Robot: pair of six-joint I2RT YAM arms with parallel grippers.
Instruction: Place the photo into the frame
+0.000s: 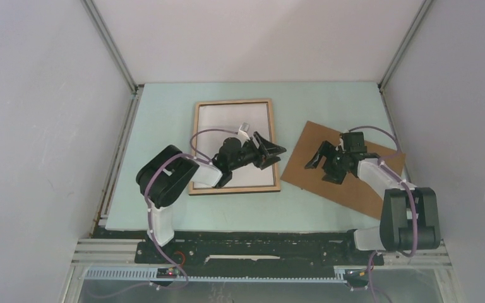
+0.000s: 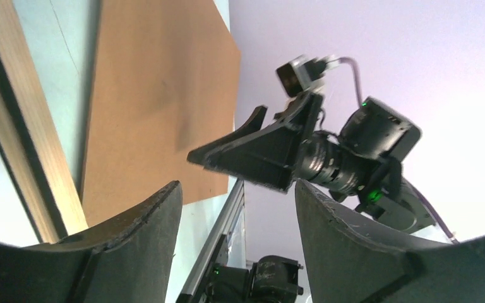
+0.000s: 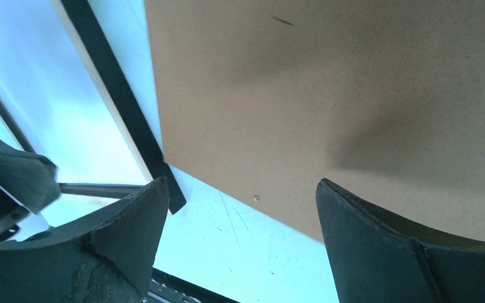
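Note:
The frame [image 1: 233,189] lies flat at the table's middle with its light wood rim up. A white sheet [image 1: 227,126] fills its inside. No printed picture shows, so I cannot tell whether this sheet is the photo. My left gripper [image 1: 276,156] hovers over the frame's right rim, open and empty. In the left wrist view the wood rim [image 2: 31,158] runs along the left, and nothing sits between the left gripper [image 2: 237,208] fingers. My right gripper [image 1: 314,156] is open over the left end of the brown backing board [image 1: 347,170], facing the left gripper. The right wrist view shows the right gripper [image 3: 240,196] empty above the board's edge [image 3: 328,95] and the frame's black corner [image 3: 123,107].
The brown backing board lies askew to the right of the frame, with a strip of pale green table [image 1: 290,202] between them. White walls enclose the table on three sides. A metal rail [image 1: 259,243] with both arm bases runs along the near edge.

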